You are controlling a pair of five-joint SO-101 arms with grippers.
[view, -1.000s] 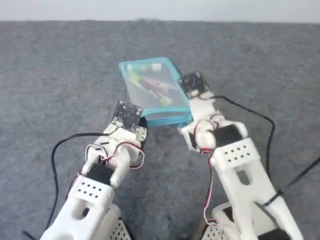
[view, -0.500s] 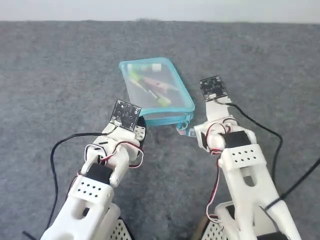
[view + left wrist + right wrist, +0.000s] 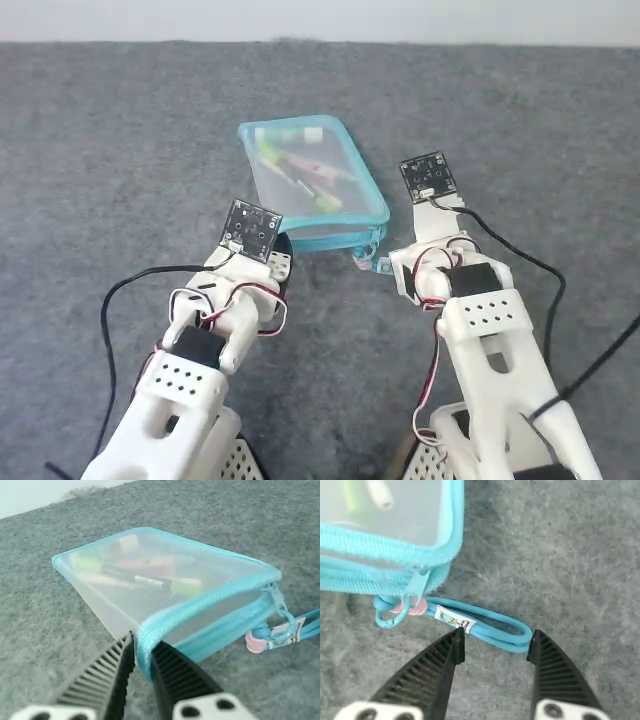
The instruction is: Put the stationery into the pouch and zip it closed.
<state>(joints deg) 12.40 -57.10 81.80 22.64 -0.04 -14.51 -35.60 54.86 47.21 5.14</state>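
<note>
The clear pouch (image 3: 310, 180) with turquoise trim lies mid-table, and pens and a green marker (image 3: 187, 586) show through its side. My left gripper (image 3: 141, 647) is shut on the pouch's near corner trim, at the pouch's near left corner in the high view. The zipper slider (image 3: 274, 592) sits at the near right corner on the zip, which looks closed. My right gripper (image 3: 497, 637) is open just beyond the pouch's right corner. The turquoise pull cord (image 3: 490, 625) lies on the carpet between its fingertips, untouched. The pull tab (image 3: 417, 585) hangs off the corner.
Grey carpet (image 3: 120, 130) covers the table, with open room to the left, right and behind the pouch. A pale wall edge (image 3: 320, 20) runs along the back. Black cables (image 3: 108, 330) trail beside both arm bases.
My right arm has drawn back to the right, off the pouch's right edge, leaving the pull cord lying on the carpet. The left arm and the pouch kept still.
</note>
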